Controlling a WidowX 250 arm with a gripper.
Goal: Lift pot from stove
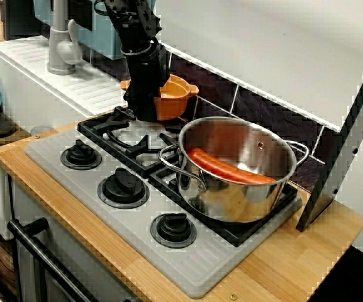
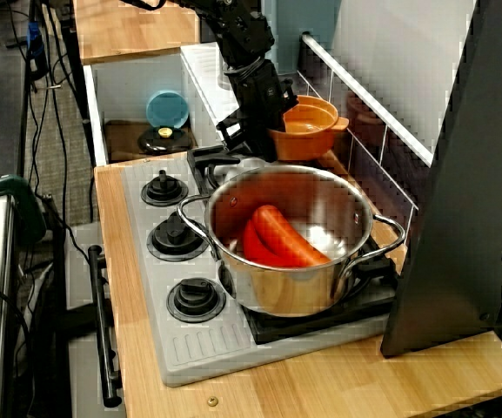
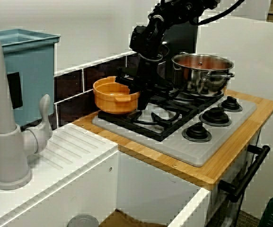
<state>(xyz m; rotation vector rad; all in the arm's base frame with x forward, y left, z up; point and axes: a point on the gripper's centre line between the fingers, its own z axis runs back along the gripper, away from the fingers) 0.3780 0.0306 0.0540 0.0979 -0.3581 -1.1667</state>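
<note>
The fingers (image 3: pixel 135 89) are gripping the near rim of the small round orange plastic pot (image 3: pixel 111 96), which is hanging tilted just above the grey stove's (image 3: pixel 212 137) back-left grate.

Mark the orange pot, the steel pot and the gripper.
orange pot (image 3: pixel 111 97), view from the sink side, outer wall.
steel pot (image 1: pixel 244 195), view from the stove front, outer wall.
gripper (image 3: pixel 135 91), view from the sink side, at the orange pot's rim.
</note>
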